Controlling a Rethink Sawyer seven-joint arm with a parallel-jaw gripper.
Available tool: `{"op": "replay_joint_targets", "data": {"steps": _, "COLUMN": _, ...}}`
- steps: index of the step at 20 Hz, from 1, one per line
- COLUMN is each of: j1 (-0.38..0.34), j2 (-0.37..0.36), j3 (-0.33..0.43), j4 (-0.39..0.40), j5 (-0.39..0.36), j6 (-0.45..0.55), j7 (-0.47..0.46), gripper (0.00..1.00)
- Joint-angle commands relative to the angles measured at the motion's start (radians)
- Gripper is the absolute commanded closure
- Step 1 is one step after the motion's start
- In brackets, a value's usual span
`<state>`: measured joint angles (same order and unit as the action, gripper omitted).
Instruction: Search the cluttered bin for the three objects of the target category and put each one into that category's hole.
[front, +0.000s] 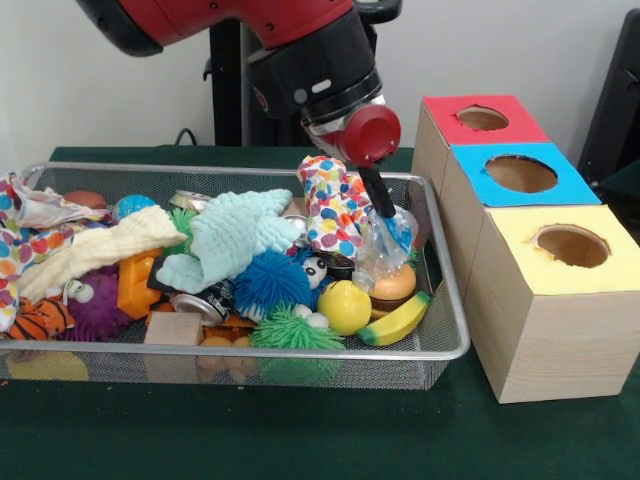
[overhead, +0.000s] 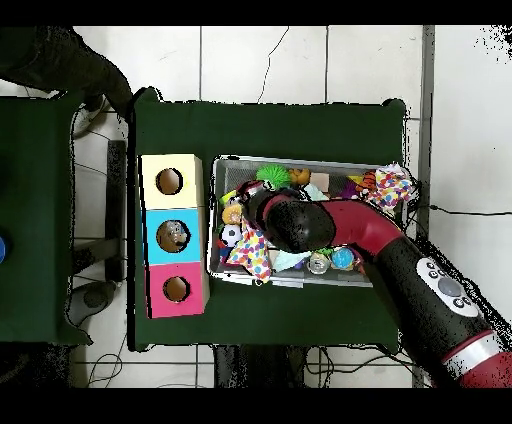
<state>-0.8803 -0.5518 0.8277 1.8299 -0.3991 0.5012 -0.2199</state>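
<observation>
While the gripper is down at the right end of the bin, you are at the picking step: its black fingers look pinched on a clear plastic bottle with a blue label, which sits among the clutter just right of the polka-dot cloth and above the toy burger. Whether the grip is firm you cannot tell from here. Another polka-dot cloth hangs over the bin's left end. In the overhead view, something pale already lies in the blue box's hole. Your next move, by my reading, is a straight lift clear of the cloth, then a carry rightward to the boxes beside the bin.
</observation>
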Motion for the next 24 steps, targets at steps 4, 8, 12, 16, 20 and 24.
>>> {"op": "replay_joint_targets", "data": {"steps": 4, "j1": -0.005, "j2": -0.164, "j3": -0.052, "j4": 0.153, "j5": 0.122, "j6": 0.057, "j7": 0.353, "gripper": 1.0}}
{"op": "replay_joint_targets", "data": {"steps": 8, "j1": -0.002, "j2": -0.215, "j3": -0.04, "j4": 0.195, "j5": 0.167, "j6": 0.053, "j7": 0.354, "gripper": 1.0}}
{"op": "replay_joint_targets", "data": {"steps": 12, "j1": 0.011, "j2": -0.268, "j3": -0.042, "j4": 0.24, "j5": 0.203, "j6": 0.034, "j7": 0.369, "gripper": 1.0}}
{"op": "replay_joint_targets", "data": {"steps": 16, "j1": 0.016, "j2": -0.291, "j3": -0.048, "j4": 0.255, "j5": 0.23, "j6": 0.036, "j7": 0.36, "gripper": 1.0}}
{"op": "replay_joint_targets", "data": {"steps": 20, "j1": 0.034, "j2": -0.236, "j3": -0.081, "j4": 0.242, "j5": 0.204, "j6": -0.02, "j7": 0.347, "gripper": 1.0}}
{"op": "replay_joint_targets", "data": {"steps": 24, "j1": 0.082, "j2": -0.112, "j3": -0.178, "j4": 0.154, "j5": 0.117, "j6": -0.125, "j7": 0.332, "gripper": 1.0}}
